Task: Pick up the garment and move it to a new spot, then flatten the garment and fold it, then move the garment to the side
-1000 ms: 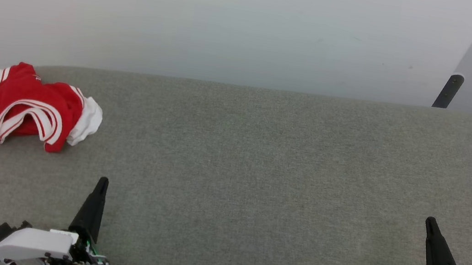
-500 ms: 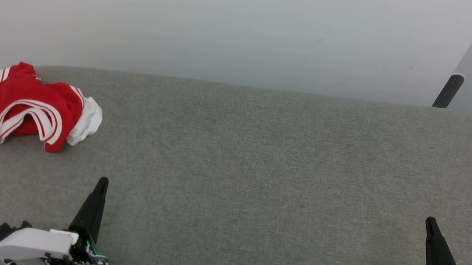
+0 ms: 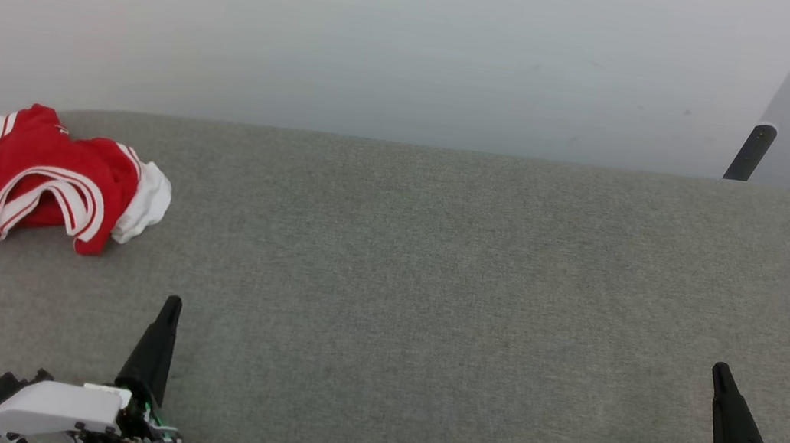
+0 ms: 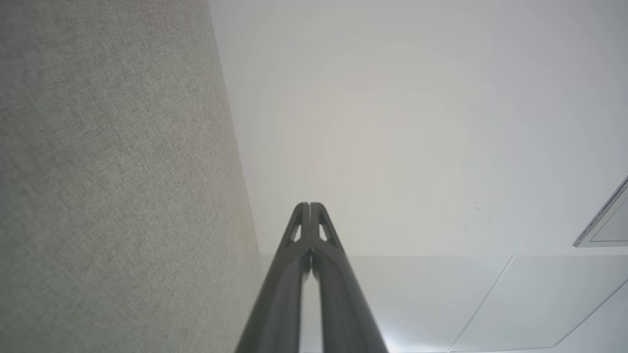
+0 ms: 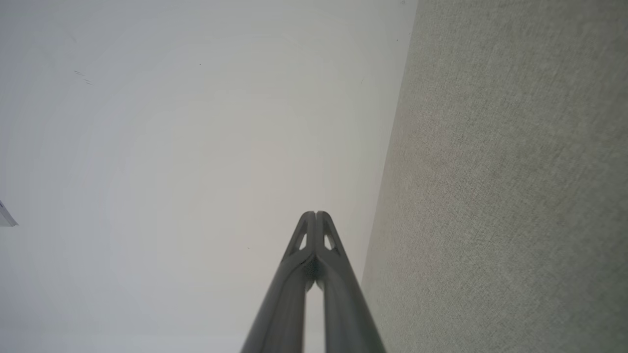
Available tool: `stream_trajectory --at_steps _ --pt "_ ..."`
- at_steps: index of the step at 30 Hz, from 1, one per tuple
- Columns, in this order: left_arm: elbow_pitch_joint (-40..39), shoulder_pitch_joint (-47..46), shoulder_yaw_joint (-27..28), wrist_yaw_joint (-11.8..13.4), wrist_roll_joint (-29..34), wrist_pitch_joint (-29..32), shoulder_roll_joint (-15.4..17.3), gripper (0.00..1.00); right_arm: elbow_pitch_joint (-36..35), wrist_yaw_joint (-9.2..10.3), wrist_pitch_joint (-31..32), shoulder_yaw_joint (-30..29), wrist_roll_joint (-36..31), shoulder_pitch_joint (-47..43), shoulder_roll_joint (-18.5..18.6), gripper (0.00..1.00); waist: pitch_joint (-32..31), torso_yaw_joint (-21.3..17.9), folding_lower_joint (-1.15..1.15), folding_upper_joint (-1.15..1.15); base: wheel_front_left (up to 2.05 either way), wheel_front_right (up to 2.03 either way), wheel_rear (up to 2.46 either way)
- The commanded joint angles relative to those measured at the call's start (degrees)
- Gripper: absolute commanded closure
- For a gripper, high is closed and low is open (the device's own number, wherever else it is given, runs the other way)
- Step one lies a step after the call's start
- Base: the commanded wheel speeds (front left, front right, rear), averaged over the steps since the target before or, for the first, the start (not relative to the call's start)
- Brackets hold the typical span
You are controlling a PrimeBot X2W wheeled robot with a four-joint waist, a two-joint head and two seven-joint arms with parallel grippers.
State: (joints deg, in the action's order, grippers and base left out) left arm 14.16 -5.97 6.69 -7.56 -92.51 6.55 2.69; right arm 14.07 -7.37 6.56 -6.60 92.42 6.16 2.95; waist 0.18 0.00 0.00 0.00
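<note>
Both arms are parked low and wide apart, one at each bottom corner of the head view. The left end effector [image 3: 172, 302], two long dark tapered fingers on a white plastic wrist casing [image 3: 55, 409], points up and leans slightly right. Its jaws are pressed together on nothing. The right end effector [image 3: 720, 369] has the same build, leans a bit left, and is also closed and empty. Up close, each pair of fingertips [image 4: 304, 212] meets flush.

The garment [image 3: 22, 181] lies far left on the table [image 3: 434, 273].
</note>
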Motion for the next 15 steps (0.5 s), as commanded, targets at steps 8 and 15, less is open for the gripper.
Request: stream_trajectory --at_steps 8,15 --pt "0.05 -0.49 0.03 -0.24 0.20 0.03 0.05 1.00 0.03 -0.25 -0.07 0.10 -0.03 0.14 -0.13 1.00 0.00 0.00 0.00 0.00 0.00 0.00 0.00" --pt "0.04 -0.49 0.03 -0.24 0.20 0.03 0.05 1.00 0.03 -0.25 -0.07 0.10 -0.03 0.14 -0.14 1.00 0.00 0.00 0.00 0.00 0.00 0.00 0.00"
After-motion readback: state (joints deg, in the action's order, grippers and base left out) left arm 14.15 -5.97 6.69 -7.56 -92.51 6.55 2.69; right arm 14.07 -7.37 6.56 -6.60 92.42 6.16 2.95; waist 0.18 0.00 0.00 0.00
